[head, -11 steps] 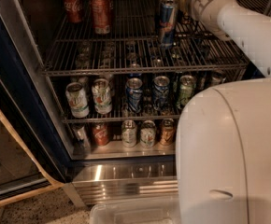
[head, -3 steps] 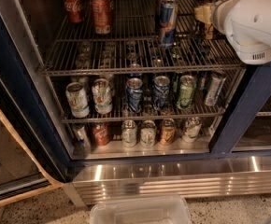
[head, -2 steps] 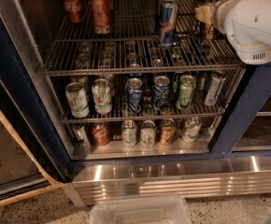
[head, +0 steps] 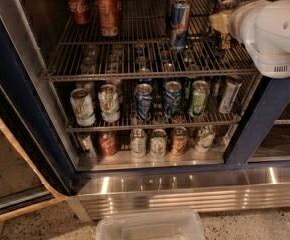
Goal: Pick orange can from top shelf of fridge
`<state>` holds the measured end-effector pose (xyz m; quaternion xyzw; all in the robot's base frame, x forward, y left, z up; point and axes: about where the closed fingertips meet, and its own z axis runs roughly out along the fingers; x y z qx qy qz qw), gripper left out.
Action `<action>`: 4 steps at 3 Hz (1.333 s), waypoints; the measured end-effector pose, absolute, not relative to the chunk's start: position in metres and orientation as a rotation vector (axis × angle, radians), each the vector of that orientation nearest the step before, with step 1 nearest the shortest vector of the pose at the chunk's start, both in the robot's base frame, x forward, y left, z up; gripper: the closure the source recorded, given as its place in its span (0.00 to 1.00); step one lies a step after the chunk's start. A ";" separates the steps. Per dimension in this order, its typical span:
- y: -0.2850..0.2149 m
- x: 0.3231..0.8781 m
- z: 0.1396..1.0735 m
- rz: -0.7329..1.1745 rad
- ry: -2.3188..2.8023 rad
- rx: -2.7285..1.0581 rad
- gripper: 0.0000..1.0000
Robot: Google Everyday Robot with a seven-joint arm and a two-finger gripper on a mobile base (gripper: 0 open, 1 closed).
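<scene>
Camera view is showing you the tool (head: 220, 23) hovering inside the fridge (head: 255, 119) at the right end of the top shelf (head: 130, 36), clamped on the orange can (head: 107, 14). That can is in the tool's grip towards the rack's right, with a taller blue can (head: 179, 21) standing to the left of it; judging by this, you are needing to carry the orange can out of the fridge.
</scene>
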<state>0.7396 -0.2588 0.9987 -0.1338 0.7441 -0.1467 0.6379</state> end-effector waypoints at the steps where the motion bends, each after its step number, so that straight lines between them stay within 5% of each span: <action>1: -0.253 0.721 0.992 -0.361 1.701 -0.340 1.00; 4: -0.203 0.656 1.060 -0.434 1.572 -0.442 1.00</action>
